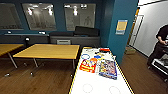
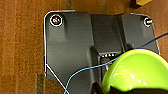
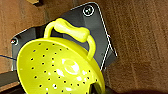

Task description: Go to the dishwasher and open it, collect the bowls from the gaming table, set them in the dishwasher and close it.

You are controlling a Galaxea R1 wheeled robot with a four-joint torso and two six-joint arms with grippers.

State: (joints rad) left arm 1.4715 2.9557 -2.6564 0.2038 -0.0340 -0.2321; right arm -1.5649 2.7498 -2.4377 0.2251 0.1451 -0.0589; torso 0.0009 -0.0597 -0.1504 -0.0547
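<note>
The gaming table (image 1: 100,83), long and white-topped, stretches ahead of me in the head view with colourful board game boxes (image 1: 108,68) at its far end. A lime-green bowl (image 2: 140,72) hangs over the wooden floor in the left wrist view, with my left gripper (image 2: 130,90) shut on its rim. A lime-yellow bowl (image 3: 57,67) with small holes and a looped handle (image 3: 72,31) hangs likewise in the right wrist view, gripped at its edge by my right gripper (image 3: 98,88). The dishwasher is out of view.
Yellow wooden-topped tables (image 1: 50,50) stand to the left on a wood floor. A teal pillar (image 1: 120,30) rises just past the gaming table's far right corner. A person (image 1: 160,47) stands at the right by a doorway. Dark sofas (image 1: 75,37) line the back wall.
</note>
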